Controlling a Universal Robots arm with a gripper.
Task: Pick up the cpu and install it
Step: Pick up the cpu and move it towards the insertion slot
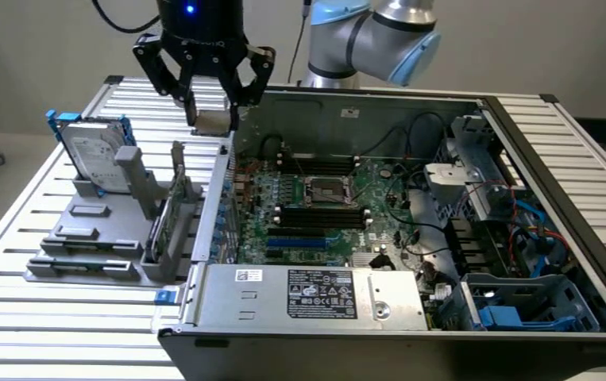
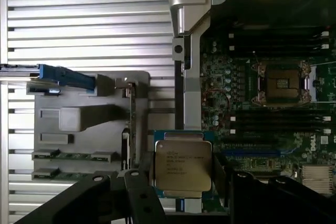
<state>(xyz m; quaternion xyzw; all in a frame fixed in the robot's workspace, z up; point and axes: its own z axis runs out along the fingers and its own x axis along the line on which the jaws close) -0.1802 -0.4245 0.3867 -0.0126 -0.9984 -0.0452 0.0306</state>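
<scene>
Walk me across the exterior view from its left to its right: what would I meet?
hard drive → gripper holding the cpu → socket frame on the motherboard → blue caddy

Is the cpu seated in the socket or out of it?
Out: the hand holds the cpu in the air, apart from the socket, which sits empty.

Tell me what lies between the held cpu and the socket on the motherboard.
In the wrist view, a strip of motherboard with black memory slots separates the cpu from the socket.
</scene>
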